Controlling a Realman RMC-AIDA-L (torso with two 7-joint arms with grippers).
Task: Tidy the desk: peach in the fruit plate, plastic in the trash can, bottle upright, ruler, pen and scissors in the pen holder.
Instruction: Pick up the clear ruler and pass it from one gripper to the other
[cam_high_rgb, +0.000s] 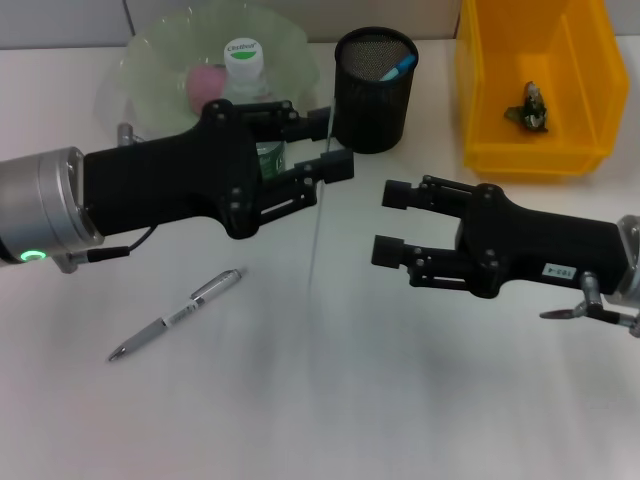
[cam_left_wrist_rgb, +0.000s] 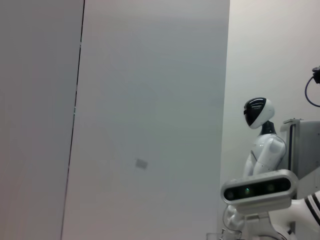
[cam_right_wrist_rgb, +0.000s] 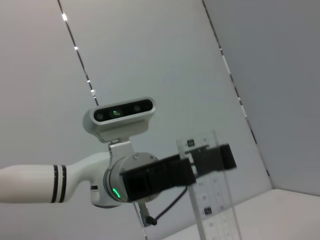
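My left gripper (cam_high_rgb: 322, 140) was matt black plastic, and its wrist was brushed grey metal. It held a ruler (cam_high_rgb: 318, 215) of clear, smooth plastic. My right gripper (cam_high_rgb: 390, 222) had the same matt black finish. At the top of the frame the pen holder (cam_high_rgb: 374, 92) was black metal mesh, the trash can (cam_high_rgb: 535, 80) glossy yellow plastic, the fruit plate (cam_high_rgb: 160, 75) translucent green and shiny. In the lower left the pen (cam_high_rgb: 177, 314) looked like clear and grey plastic. The desk (cam_high_rgb: 330, 400) was smooth matt white.
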